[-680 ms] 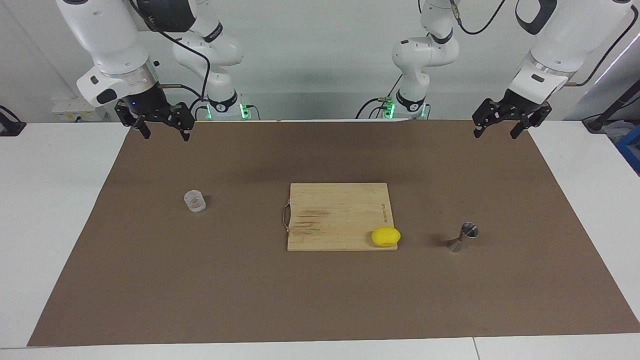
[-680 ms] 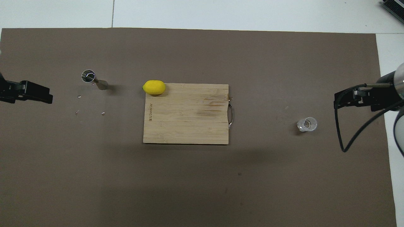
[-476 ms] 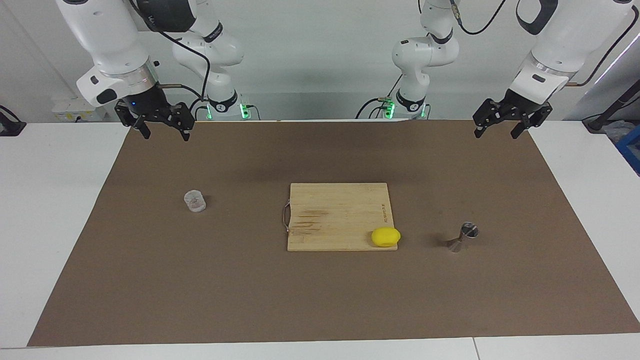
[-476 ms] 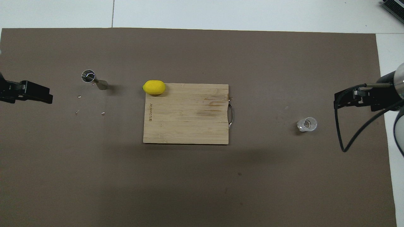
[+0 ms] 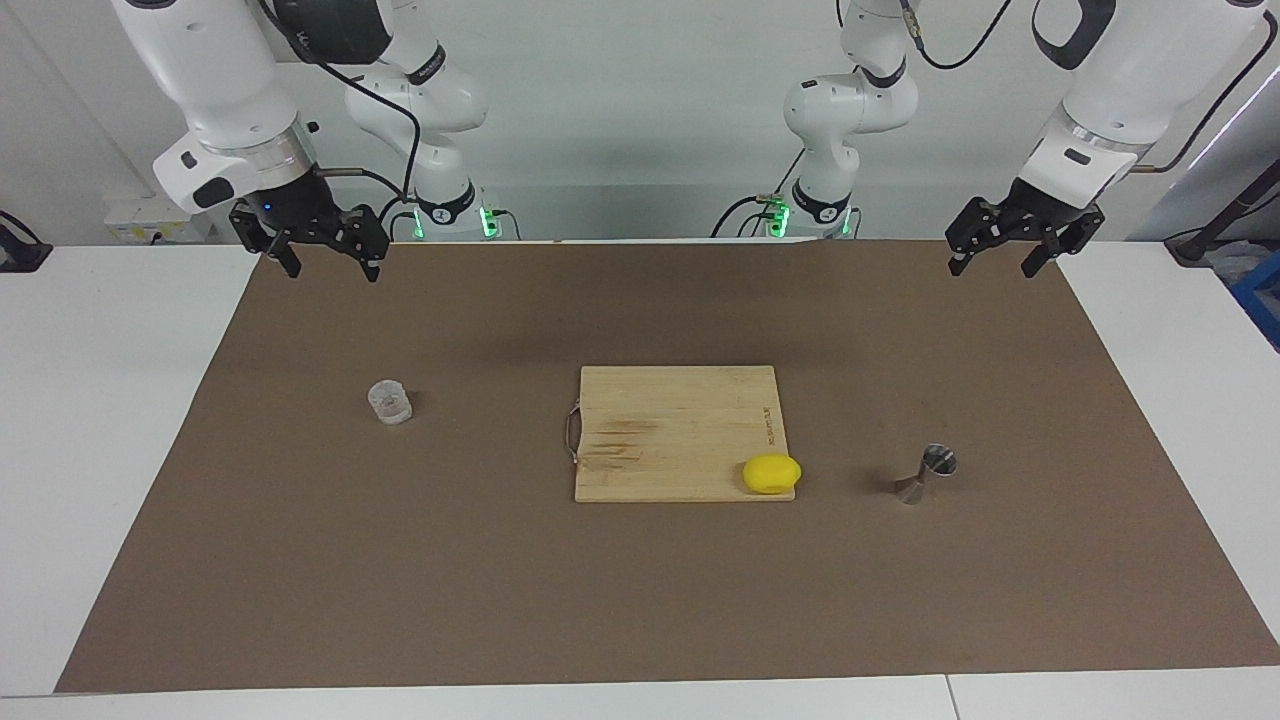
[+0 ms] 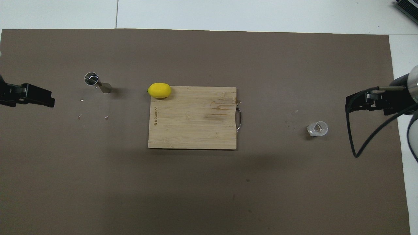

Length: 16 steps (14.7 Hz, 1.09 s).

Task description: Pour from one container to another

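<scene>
The small clear cup stands upright on the brown mat toward the right arm's end. The steel hourglass jigger stands on the mat toward the left arm's end, beside the cutting board and a little farther from the robots than the cup. My right gripper hangs open and empty high over the mat's right part, about midway front to back, well apart from the cup. High over the mat's left part my left gripper also hangs open and empty, far from the jigger.
A wooden cutting board with a metal handle lies mid-mat. A yellow lemon sits at the board's corner nearest the jigger. A few tiny bits lie on the mat near the jigger. White table surrounds the brown mat.
</scene>
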Available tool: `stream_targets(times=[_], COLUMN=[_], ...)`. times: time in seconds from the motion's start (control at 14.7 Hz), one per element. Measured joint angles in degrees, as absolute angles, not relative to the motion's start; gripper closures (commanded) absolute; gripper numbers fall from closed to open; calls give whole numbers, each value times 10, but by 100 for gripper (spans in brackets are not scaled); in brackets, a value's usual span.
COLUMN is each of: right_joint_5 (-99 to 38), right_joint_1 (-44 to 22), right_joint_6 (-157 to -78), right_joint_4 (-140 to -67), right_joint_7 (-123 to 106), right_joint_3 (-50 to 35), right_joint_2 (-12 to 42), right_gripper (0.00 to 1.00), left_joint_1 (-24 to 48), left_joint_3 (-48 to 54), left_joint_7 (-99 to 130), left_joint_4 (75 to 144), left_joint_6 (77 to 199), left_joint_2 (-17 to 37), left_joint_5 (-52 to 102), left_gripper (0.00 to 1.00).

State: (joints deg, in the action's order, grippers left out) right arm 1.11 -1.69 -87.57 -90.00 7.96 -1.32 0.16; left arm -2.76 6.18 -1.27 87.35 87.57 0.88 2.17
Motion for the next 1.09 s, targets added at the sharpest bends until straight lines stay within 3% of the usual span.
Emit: stream_targets(times=[0.61,1.09], right_joint_5=[11,11], right_joint_1=[-17,-17], right_joint_6=[-876,-876], right_joint_4=[-900,-900], right_joint_7=[80,80], right_joint_3=[-13,-13], right_joint_2=[2,2], right_gripper=[0,0], left_joint_1=[-27,-38], left_joint_3=[64,60], left_joint_7=[-13,-12], left_joint_4=[880,926], left_joint_6=[887,942], left_joint_2=[9,26], left_joint_5=[22,33], left_gripper=[0,0])
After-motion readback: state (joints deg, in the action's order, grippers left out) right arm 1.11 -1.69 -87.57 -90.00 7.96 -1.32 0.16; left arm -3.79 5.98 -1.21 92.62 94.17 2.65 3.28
